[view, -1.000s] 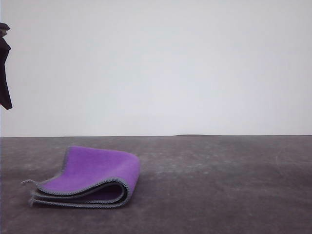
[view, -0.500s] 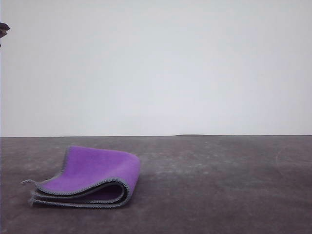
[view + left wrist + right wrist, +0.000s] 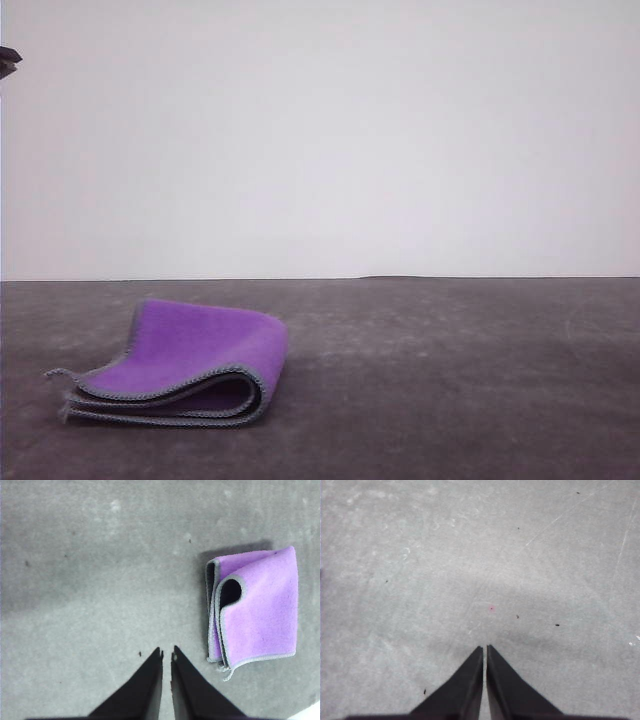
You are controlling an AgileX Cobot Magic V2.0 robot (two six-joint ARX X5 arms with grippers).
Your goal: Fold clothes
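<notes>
The cloth (image 3: 185, 362) lies folded over on the grey table, purple side out, its grey stitched edges stacked at the front and a frayed corner sticking out at its left. From the left wrist view the folded cloth (image 3: 255, 607) rests off to one side of my left gripper (image 3: 166, 652), which hangs shut above bare table, holding nothing. My right gripper (image 3: 485, 648) is shut too, high over bare table, with no cloth near it.
A grey table surface (image 3: 450, 380) stretches to the right of the cloth, ending at a plain white wall behind. A small dark piece of the left arm (image 3: 8, 60) pokes in at the upper left edge.
The dark part of the left arm at the upper left edge has drawn almost out of the front view. The cloth has not moved.
</notes>
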